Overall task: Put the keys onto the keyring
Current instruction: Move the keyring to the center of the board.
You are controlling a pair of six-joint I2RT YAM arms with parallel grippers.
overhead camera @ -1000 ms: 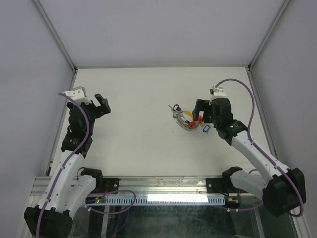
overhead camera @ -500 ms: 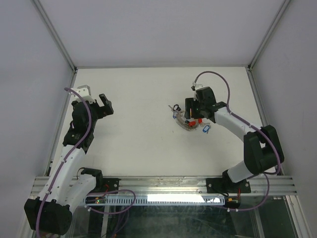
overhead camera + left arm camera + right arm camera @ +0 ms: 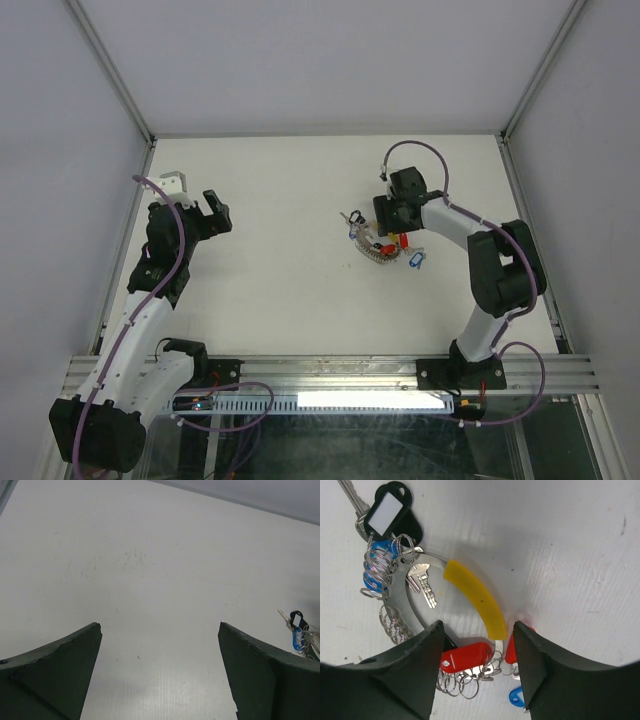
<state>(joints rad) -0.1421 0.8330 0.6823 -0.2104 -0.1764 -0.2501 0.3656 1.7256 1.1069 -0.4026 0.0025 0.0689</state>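
Note:
The keyring (image 3: pixel 402 607) is a wide silvery band with a yellow sleeve (image 3: pixel 475 597), lying flat on the white table. Small coiled rings hang on it. A bare key (image 3: pixel 422 582) lies inside it. A red-tagged key (image 3: pixel 467 655) lies at its lower edge, with a second red tag (image 3: pixel 512 650) and a blue tag (image 3: pixel 517 697) beside it. A black-tagged key (image 3: pixel 387 507) and another blue tag (image 3: pixel 375 555) sit at its upper left. My right gripper (image 3: pixel 479 630) is open, straddling the red tag and the sleeve's end from above; it also shows in the top view (image 3: pixel 392 225). My left gripper (image 3: pixel 213 212) is open and empty, far left.
In the top view the key cluster (image 3: pixel 378 248) lies right of the table's middle. The left wrist view shows bare table (image 3: pixel 150 570) between its fingers and the black and blue tags (image 3: pixel 299 630) at the far right edge. Grey walls close in the table.
My right gripper has moved slightly left and down, from above the cluster to close over the keyring. My left gripper has shifted slightly. The keys have not moved.

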